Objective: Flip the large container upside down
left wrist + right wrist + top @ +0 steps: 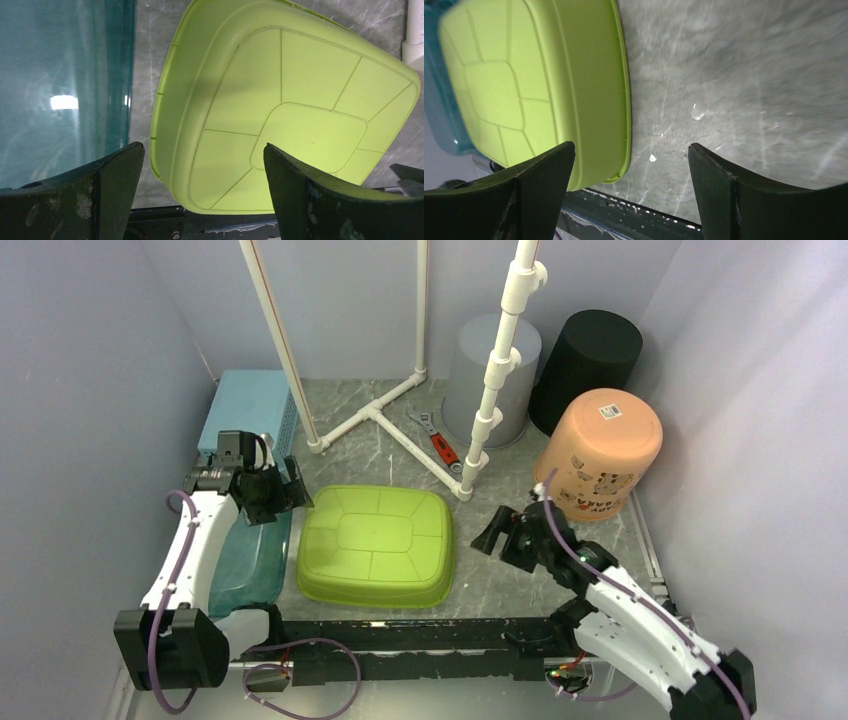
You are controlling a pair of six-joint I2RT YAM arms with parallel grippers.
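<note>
Looking done, I think: the green basin lies bottom-up by the front edge of the worktop; left gripper and right gripper gape wide, holding nothing; back them away slowly, no bumping.

A grey marbled surface carries a teal see-through tub at its left, with a light blue box behind it. A white pipe frame stands at the back, and a red-handled wrench lies beside its foot. A grey bucket, a black bucket and an orange bucket cluster at the rear right, bases up.
</note>
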